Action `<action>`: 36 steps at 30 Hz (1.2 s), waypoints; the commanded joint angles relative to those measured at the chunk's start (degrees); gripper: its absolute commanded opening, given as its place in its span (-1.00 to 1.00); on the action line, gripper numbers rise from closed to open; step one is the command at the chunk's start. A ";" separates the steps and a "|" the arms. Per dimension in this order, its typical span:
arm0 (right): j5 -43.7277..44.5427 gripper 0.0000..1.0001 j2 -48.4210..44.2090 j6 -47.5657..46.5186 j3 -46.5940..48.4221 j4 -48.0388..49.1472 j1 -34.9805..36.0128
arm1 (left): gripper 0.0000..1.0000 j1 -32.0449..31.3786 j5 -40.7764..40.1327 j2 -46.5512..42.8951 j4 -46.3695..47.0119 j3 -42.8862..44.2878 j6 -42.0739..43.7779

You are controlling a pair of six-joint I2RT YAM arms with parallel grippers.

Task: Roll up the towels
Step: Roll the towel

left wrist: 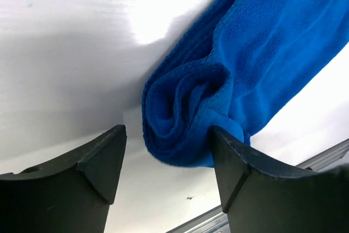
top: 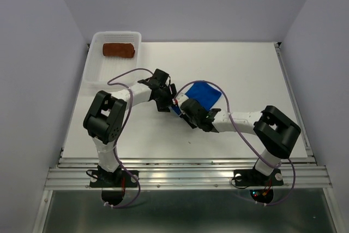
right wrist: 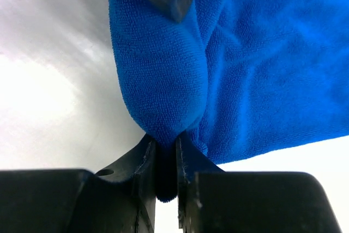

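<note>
The blue towel (top: pixel 206 94) lies mid-table, partly rolled from its near-left end. In the left wrist view the rolled end (left wrist: pixel 182 115) shows its spiral between my left gripper's (left wrist: pixel 168 141) open jaws. The right finger (left wrist: pixel 234 162) touches the roll; the left finger stands apart from it. My right gripper (right wrist: pixel 166 148) is shut on the blue towel (right wrist: pixel 163 64), pinching the tip of the roll. From above, both grippers (top: pixel 170 101) (top: pixel 183 108) meet at the towel's left end. The rust-brown towel (top: pixel 119 51) lies rolled in the basket.
The white perforated basket (top: pixel 97 70) sits at the table's back-left corner. A metal rail (top: pixel 185 168) runs along the near edge. Grey walls close in the left, right and back sides. Purple cables loop over both arms.
</note>
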 commanded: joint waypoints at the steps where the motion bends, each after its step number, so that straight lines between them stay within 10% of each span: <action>1: -6.63 -0.99 -3.73 10.69 1.99 -6.36 0.12 | 0.49 0.68 -0.97 -7.08 -0.33 -2.33 0.28; 16: -43.97 -0.98 -7.25 28.81 -1.77 0.39 -16.05 | 0.78 2.09 2.35 -21.33 10.47 -14.54 -0.08; 36: -69.94 -0.99 0.48 42.97 -12.50 20.80 -31.35 | 0.79 -3.18 6.50 -9.82 21.55 -11.83 -4.64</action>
